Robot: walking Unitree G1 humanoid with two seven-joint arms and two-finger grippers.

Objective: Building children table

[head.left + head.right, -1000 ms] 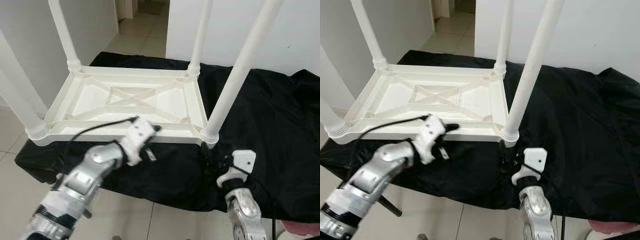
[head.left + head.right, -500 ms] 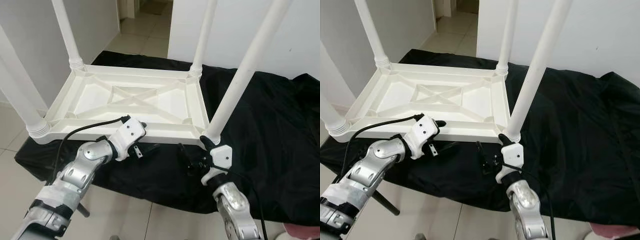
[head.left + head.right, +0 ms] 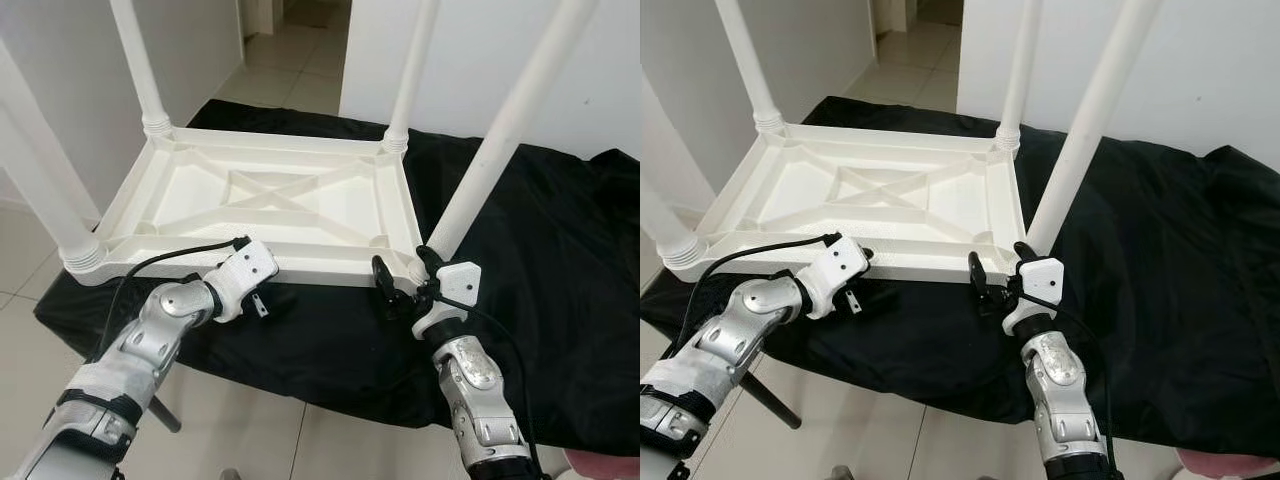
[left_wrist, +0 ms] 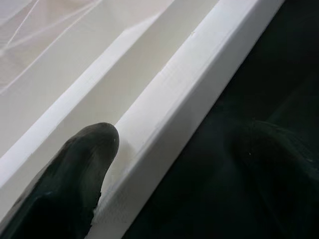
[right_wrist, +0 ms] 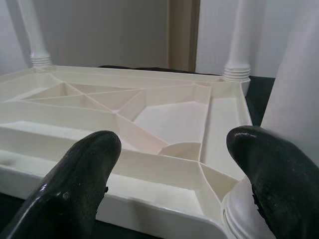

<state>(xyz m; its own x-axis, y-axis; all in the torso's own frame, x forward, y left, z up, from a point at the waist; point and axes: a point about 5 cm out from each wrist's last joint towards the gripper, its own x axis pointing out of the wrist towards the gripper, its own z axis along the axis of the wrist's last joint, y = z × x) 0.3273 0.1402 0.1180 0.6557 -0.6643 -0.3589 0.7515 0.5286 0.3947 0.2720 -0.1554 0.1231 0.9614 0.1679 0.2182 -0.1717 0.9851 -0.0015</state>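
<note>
A white plastic children's table (image 3: 270, 200) lies upside down on a black cloth, its four legs pointing up. My left gripper (image 3: 268, 288) is at the middle of the near rim (image 4: 189, 94). It is open, with one finger (image 4: 75, 184) against the rim's inner side and the other out over the cloth. My right gripper (image 3: 404, 276) is at the near right corner, just beside the base of the near right leg (image 3: 500, 140). It is open wide, its fingers (image 5: 75, 194) spread before the corner with nothing between them.
The black cloth (image 3: 570, 250) covers the low surface and hangs over its front edge. Tile floor (image 3: 260, 420) lies in front of it. White walls stand behind, with a doorway (image 3: 290, 40) at the back. Something pink (image 3: 600, 465) shows at the bottom right.
My right gripper has risen a little from over the cloth up to the table's near right corner. My left gripper has slid a little left along the near rim.
</note>
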